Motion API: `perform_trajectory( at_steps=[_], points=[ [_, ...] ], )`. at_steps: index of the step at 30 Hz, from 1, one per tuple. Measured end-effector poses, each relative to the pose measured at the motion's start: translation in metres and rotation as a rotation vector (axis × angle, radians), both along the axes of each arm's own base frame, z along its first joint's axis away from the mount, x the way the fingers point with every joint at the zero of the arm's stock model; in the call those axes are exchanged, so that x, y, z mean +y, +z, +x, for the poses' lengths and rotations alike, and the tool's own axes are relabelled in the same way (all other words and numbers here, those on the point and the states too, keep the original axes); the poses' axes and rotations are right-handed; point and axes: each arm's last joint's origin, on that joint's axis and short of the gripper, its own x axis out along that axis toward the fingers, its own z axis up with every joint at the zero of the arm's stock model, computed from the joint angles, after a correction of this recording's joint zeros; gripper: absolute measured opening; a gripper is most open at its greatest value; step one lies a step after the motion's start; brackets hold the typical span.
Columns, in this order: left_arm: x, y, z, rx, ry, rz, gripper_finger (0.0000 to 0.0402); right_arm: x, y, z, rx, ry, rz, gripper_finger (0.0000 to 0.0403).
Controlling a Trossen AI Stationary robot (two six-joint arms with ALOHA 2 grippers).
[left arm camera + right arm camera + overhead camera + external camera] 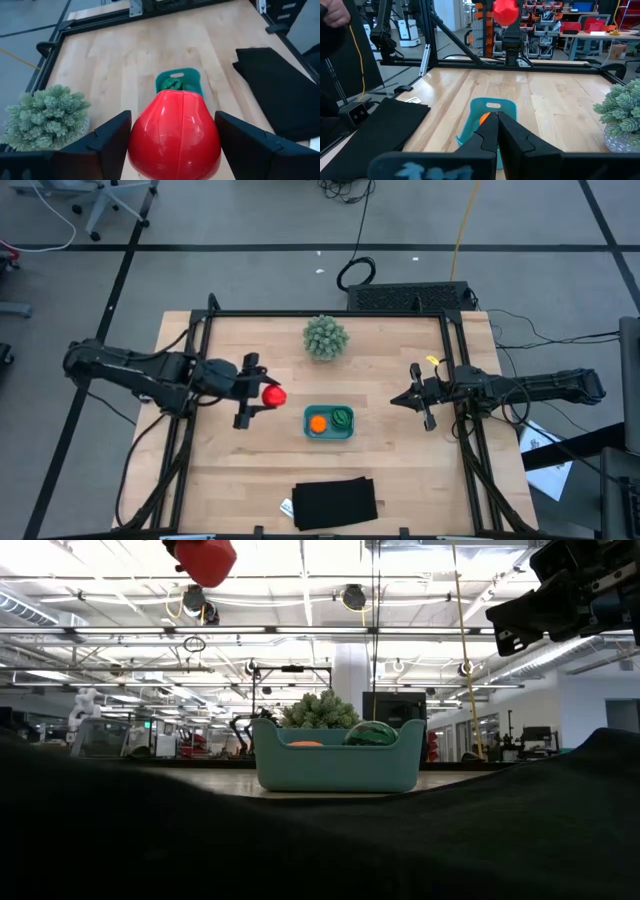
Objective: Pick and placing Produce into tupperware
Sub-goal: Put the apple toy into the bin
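My left gripper [262, 393] is left of the teal-blue tupperware [329, 422] and is shut on the red lumpy piece [273, 394]. In the low view that red piece [205, 558] hangs high above the tub [338, 764]. The orange ball [318, 422] and the dark green striped piece [342, 418] lie inside the tub. My right gripper [397, 401] hovers right of the tub with its fingers shut on nothing. In the right wrist view it [497, 122] points at the tub [490, 112]. My left gripper holds the red lumpy piece pinched between its two fingers, which press on its opposite sides [137, 137]. The fingers [107, 140] slant downward and point toward the table's right. The piece is lifted clear of the table.
A pale green spiky ball [326, 337] stands near the far edge, behind the tub. A black flat rectangle [335, 502] lies at the near edge. A dark frame [330, 313] borders the wooden table. Bare wood lies between the tub and each arm.
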Motion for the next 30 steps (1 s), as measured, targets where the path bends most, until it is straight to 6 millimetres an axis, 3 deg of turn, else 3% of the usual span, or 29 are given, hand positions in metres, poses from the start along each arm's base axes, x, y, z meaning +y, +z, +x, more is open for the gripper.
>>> perform_trajectory(
  at_steps=[21, 30],
  points=[
    [0.020, 0.006, 0.007, -0.081, 0.053, -0.001, 0.0271, 0.000, -0.001, 0.000, 0.007, 0.000, -0.003, 0.0000],
    [0.026, -0.001, 0.026, -0.086, 0.034, -0.040, 0.0271, 0.000, -0.001, 0.000, 0.005, 0.000, -0.003, 0.0000]
  ],
)
